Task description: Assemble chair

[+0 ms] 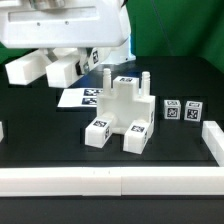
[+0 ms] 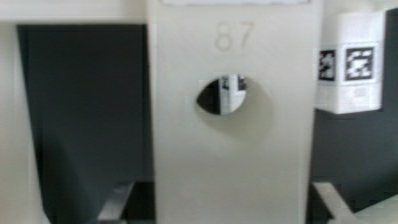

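In the wrist view a broad white chair part, stamped 87 and with a round hole showing a tag behind it, fills the space between my fingers. My gripper is shut on this part. Beside it stands another white piece with a tag. In the exterior view the partly built chair, a white blocky body with upright pegs and tags, stands mid-table. The arm hangs over the back of the exterior view's left, above white blocky parts. Its jaws are hidden there.
The marker board lies flat behind the chair on the exterior view's left. Two small tagged blocks sit on the exterior view's right. Long white border rails run along the front and the right side of the black table.
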Controlling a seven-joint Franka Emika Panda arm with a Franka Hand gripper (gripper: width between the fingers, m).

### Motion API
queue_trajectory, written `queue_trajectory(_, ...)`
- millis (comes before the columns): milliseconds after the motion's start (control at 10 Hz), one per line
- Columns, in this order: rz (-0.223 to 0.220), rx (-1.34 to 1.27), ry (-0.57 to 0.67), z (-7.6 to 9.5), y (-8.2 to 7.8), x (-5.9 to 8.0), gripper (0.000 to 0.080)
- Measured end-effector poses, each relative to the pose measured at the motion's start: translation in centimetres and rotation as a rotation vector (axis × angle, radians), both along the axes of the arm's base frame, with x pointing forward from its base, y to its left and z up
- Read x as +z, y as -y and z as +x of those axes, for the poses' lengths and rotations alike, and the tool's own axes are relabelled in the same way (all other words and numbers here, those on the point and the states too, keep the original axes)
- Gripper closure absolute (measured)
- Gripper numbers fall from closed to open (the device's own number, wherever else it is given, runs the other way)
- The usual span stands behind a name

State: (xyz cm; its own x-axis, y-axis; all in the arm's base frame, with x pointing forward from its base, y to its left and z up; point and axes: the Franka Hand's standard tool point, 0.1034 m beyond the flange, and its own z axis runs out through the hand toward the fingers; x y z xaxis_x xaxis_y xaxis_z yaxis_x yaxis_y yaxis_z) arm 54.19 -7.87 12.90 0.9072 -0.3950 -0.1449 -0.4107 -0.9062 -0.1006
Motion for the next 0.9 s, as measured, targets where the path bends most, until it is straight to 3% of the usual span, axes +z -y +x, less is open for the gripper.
queue_trajectory(200, 0.003, -0.017, 0.014, 0.1, -2.1, 1.6, 0.0512)
queue_trajectory(600, -0.016, -0.087, -0.015, 1.1, -7.4, 0.7, 0.0512)
queue_trajectory(900, -0.015, -0.073, -0.015, 1.0, -7.1, 0.6, 0.0512)
